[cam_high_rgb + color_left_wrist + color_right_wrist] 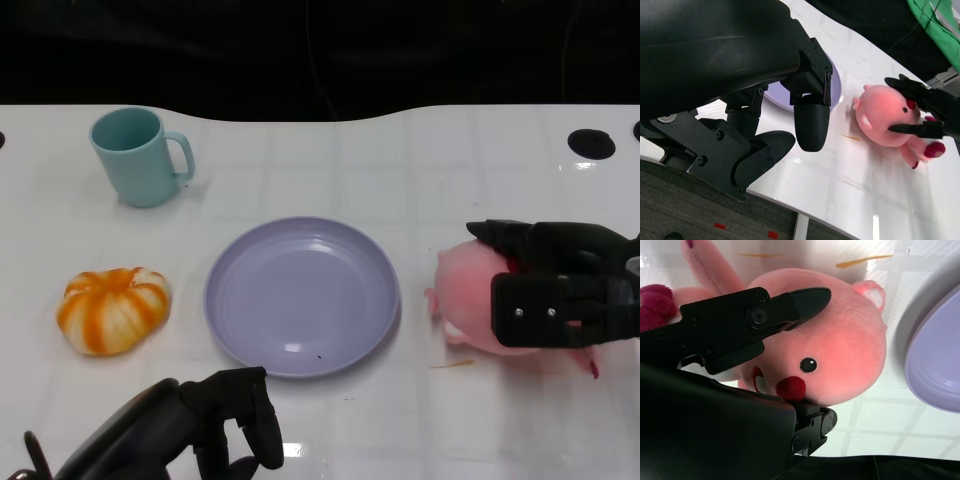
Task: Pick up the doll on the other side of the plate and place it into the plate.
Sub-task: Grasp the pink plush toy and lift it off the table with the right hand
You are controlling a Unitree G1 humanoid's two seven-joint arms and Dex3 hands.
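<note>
While the head view hides its face, the right hand reaches, still open, around the doll (eye and red cheek visible).

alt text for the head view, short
The robot's right hand reaches, still open, around a pink doll lying on the white table, right of an empty lavender plate. A teal mug and orange pumpkin sit left; the left hand hangs idle.

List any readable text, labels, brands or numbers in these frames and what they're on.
None: no frame shows readable text.
Teal ceramic mug: plain, no print.
Lavender round plate: plain.
Pink plush doll: only a face, no tag or lettering visible.
Orange-and-white plush pumpkin: stripes only.
White table: only faint grid lines and black round holes.
Left hand and right hand: black shells, no markings legible.
</note>
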